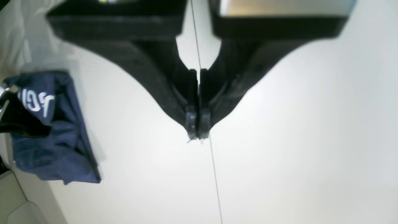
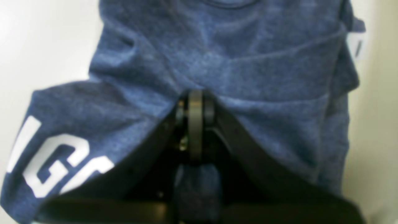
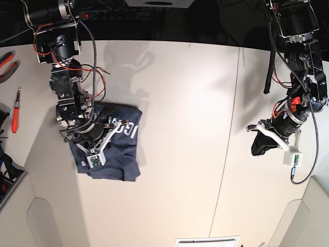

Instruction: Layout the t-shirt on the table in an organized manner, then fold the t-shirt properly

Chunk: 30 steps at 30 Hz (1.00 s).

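Note:
The navy-blue t-shirt (image 3: 121, 159) lies bunched and partly doubled over on the left part of the white table (image 3: 175, 103). A fold with white lettering (image 3: 127, 131) is turned up. My right gripper (image 2: 196, 98) is shut, its tips pinching a ridge of the t-shirt (image 2: 255, 62), and creases run out from them. My left gripper (image 1: 198, 135) is shut with nothing in it, well above the bare table beside the dark seam (image 1: 215, 177). In the base view the left gripper (image 3: 258, 147) is at the far right. The t-shirt (image 1: 53, 137) shows at the left edge of the left wrist view.
Red-handled tools (image 3: 15, 110) lie at the table's left edge. A white sheet (image 3: 208, 241) sits at the front edge. The seam (image 3: 229, 139) runs front to back right of the middle. Loose cables hang from both arms.

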Tool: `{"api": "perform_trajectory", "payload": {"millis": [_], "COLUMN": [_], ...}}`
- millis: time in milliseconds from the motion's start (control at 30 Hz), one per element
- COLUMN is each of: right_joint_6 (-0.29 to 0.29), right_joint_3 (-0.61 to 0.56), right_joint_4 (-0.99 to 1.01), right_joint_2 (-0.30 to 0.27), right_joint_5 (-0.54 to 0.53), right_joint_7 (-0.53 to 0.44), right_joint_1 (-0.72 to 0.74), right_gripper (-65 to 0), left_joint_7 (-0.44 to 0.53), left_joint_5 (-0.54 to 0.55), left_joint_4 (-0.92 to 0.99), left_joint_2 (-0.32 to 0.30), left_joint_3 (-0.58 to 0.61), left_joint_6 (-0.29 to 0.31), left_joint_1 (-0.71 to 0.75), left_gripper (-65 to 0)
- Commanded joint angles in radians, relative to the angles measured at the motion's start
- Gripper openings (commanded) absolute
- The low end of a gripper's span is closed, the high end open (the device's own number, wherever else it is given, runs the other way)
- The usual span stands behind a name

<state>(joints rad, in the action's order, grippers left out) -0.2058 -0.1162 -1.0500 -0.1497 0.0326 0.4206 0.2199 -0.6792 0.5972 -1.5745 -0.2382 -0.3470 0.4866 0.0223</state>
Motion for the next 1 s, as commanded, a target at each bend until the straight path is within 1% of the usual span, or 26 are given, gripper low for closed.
{"api": "perform_trajectory", "payload": {"millis": [0,67,133,267,367,433,500,700,800,867,967], "right_joint_6": [-0.001,-0.009,-0.009,-0.012,-0.012,-0.012,-0.012,-0.011,-0.011,-0.011,-0.011], "right_joint_3": [0.006,0.006,0.006,0.006,0.006,0.006,0.006,0.007,0.007,0.007,0.007], "right_joint_4": [-0.012,-0.069,-0.143,-0.294,-0.366,-0.379,-0.379,-0.379,-0.379,-0.379,-0.379], "right_joint_2": [-0.032,-0.063,-0.083,-0.103,-0.105,-0.107,-0.123,-0.230,-0.267,-0.270,-0.260], "right_joint_5": [0.008,-0.020,-0.026,-0.021,0.018,0.054,0.065,0.063,0.044,0.025,0.004], "right_joint_7": [0.094,0.097,0.097,0.102,0.107,0.108,0.108,0.107,0.107,0.107,0.104], "right_joint_1": [-0.027,-0.069,-0.122,-0.228,-0.280,-0.295,-0.298,-0.298,-0.298,-0.298,-0.297], "right_gripper": [-65.0,-65.0,-65.0,-65.0,-65.0,-65.0,-65.0,-65.0,-65.0,-65.0,-65.0], "left_joint_7": [0.025,0.025,0.025,0.025,0.025,0.024,0.024,0.024,0.025,0.025,0.025], "left_joint_5": [0.020,0.020,0.020,0.020,0.020,0.020,0.020,0.020,0.021,0.021,0.040], "left_joint_4": [-0.016,-0.016,-0.016,-0.016,-0.016,-0.016,-0.016,-0.016,-0.016,-0.016,-0.016], "left_joint_2": [-0.011,-0.011,-0.011,-0.011,-0.011,-0.011,-0.011,-0.011,-0.011,-0.011,-0.011], "left_joint_3": [-0.003,-0.003,-0.003,-0.003,-0.003,-0.003,-0.003,-0.003,-0.003,-0.003,-0.003], "left_joint_6": [0.012,0.012,0.012,0.012,0.012,0.012,0.012,0.022,0.023,0.023,0.023], "left_joint_1": [-0.014,-0.014,-0.014,-0.014,-0.013,-0.013,-0.010,0.003,0.002,0.002,0.002], "left_gripper": [-65.0,-65.0,-65.0,-65.0,-65.0,-65.0,-65.0,-65.0,-65.0,-65.0,-65.0]}}
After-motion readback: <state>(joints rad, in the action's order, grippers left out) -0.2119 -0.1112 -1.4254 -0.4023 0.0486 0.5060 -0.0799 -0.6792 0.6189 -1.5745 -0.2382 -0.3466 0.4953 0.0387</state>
